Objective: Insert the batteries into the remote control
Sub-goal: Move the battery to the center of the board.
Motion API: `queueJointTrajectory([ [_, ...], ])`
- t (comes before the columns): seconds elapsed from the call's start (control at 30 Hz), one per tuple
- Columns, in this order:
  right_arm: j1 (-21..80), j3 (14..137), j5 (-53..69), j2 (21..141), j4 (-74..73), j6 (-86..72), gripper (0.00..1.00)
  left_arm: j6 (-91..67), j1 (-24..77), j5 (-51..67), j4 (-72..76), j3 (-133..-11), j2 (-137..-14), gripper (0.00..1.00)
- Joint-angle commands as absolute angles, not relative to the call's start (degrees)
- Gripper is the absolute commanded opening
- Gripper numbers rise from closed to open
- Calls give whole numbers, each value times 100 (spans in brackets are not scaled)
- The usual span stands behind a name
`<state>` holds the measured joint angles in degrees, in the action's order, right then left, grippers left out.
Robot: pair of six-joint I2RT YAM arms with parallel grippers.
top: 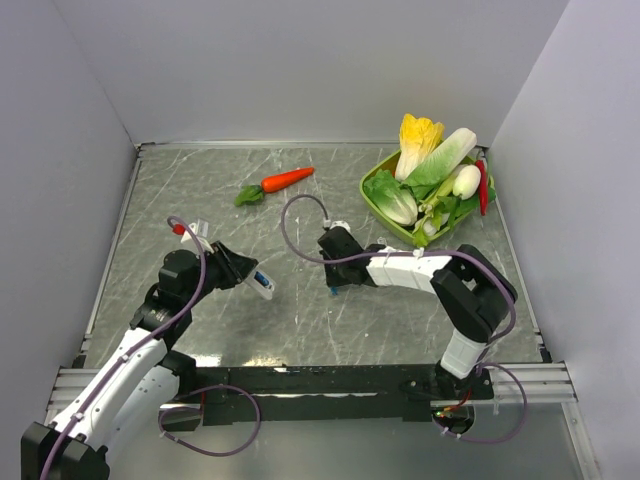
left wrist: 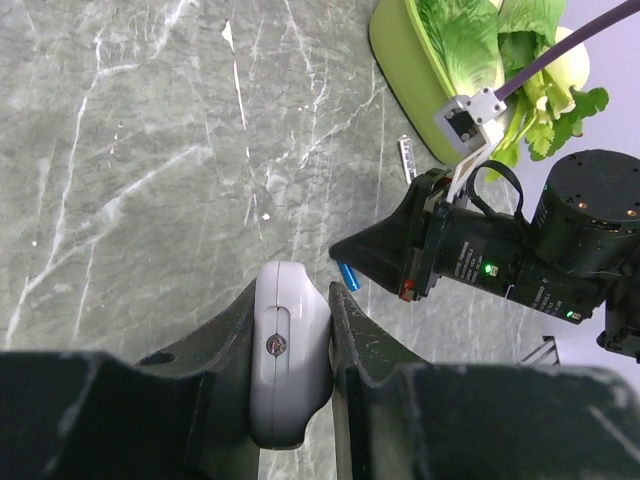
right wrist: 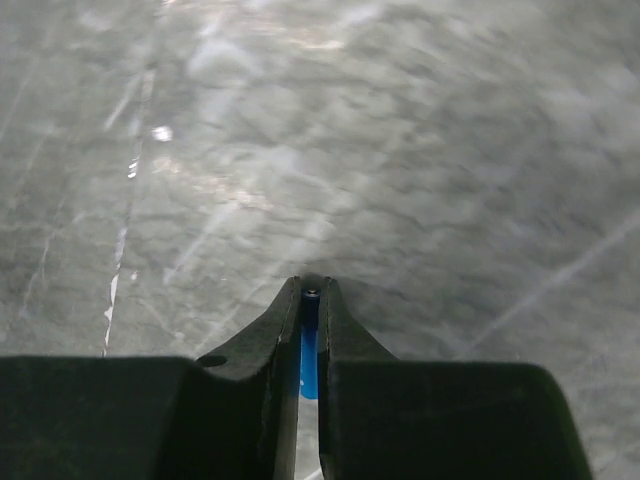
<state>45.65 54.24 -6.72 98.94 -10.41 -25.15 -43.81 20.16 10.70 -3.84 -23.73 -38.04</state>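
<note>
My left gripper [left wrist: 292, 290] is shut on the remote control [left wrist: 290, 350], a white-grey bar held on edge between the two black fingers. From the top view the remote control [top: 263, 284] pokes out of the left gripper [top: 250, 275] toward the table's middle. My right gripper [right wrist: 309, 292] is shut on a bright-blue battery [right wrist: 309, 355] that lies lengthwise between its fingers, just above the marble tabletop. In the left wrist view that battery [left wrist: 348, 277] shows as a blue tip under the right gripper [left wrist: 345, 255], close to the remote's end. The right gripper [top: 333, 288] stands a short way right of the remote.
An orange carrot [top: 287, 180] lies at the back centre. A green basket [top: 372, 195] full of leafy vegetables stands at the back right. A small grey ridged strip [left wrist: 408, 160] lies beside the basket. Grey walls close in the table on three sides.
</note>
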Motion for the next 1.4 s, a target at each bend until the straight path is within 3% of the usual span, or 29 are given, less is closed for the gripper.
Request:
queueJointTrajectory([
  [0.0,4412,5071,-1204,9765,-1994,-3821,11,-4570,1986,1037,-44,-2443,-3797,1],
  [0.23,4403,5045,-1415,9721,-2162,-4236,20,-4553,1986,967,-176,-2505,-3718,1],
  [0.33,4412,5080,-1267,9598,-2083,-3973,37,-4562,1986,949,-202,-2522,-3691,1],
  [0.5,4421,5291,-1037,9352,-2320,-3551,52,-4535,1986,905,-220,-2663,-3700,1],
  [0.63,4421,5387,-923,8931,-2470,-3130,74,-4500,1986,870,-272,-2768,-3630,1],
  [0.73,4421,5475,-765,8509,-2610,-2437,83,-4404,1986,809,-404,-2821,-3542,1],
  [0.97,4342,5739,-502,7867,-3102,-58,86,-4210,1986,782,-650,-2962,-3358,1],
  [1.37,4113,5431,1414,8112,-2891,4277,84,-3894,1986,896,-1098,-3217,-3085,1],
])
